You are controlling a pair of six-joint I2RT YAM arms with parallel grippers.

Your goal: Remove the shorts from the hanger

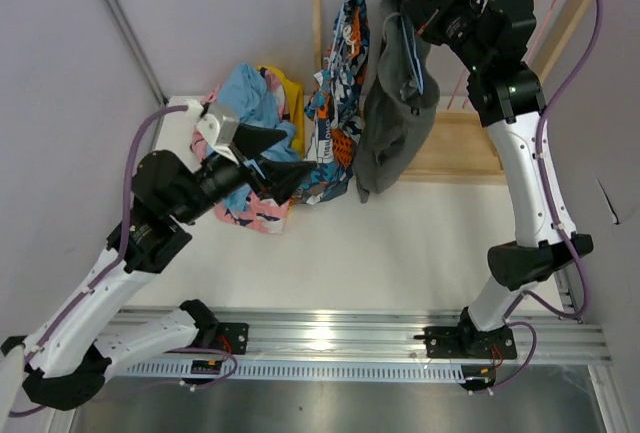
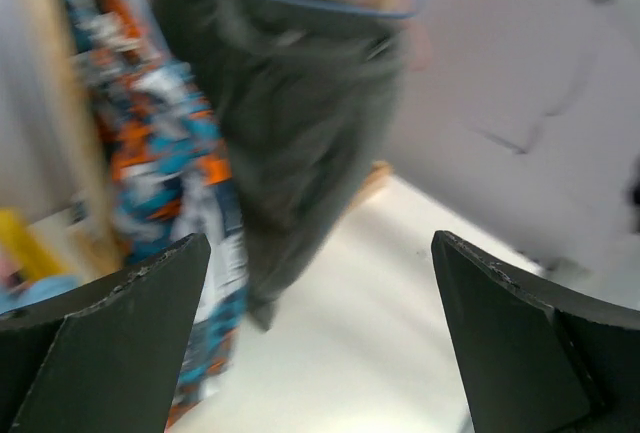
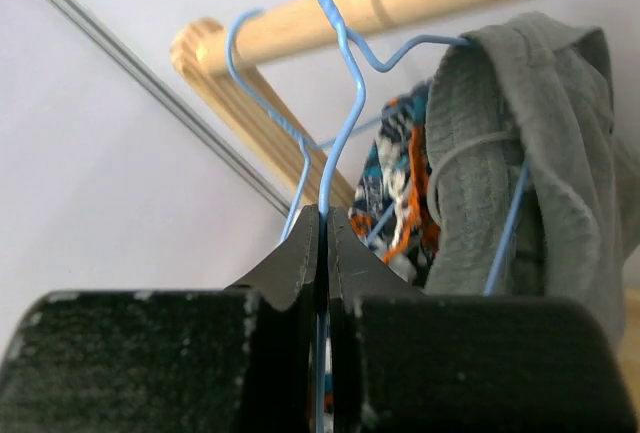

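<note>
Top external: the left gripper (image 1: 305, 149) is hovering over the white table (image 1: 420, 233). Its black fingers are spreading wide apart and gripping nothing, with the tips just beside the blue-orange-white print fabric shorts (image 1: 335, 103). Those are hanging from the pale wooden rack (image 1: 460, 143). Next to them the plain grey fabric shorts (image 1: 395, 118) are hanging on a thin blue wire hanger (image 1: 415, 58). The right gripper (image 1: 412, 15) is reaching in at the hanger's top. Light blue fabric shorts (image 1: 245, 93), plain yellow fabric shorts (image 1: 291, 93) and pink fabric shorts with navy-white print (image 1: 255, 215) are lying piled on the table near the left wall.

Left wrist: blurred view. Both fingers are standing far apart at the frame's sides. The grey shorts and the print shorts are hanging ahead, side by side.

Right wrist: the jaws are pressing together, clamping the hanger's wire below its hook. The hook is sitting over the rack's round rail. The grey shorts are draping over the hanger's right shoulder, with the print shorts behind.
</note>
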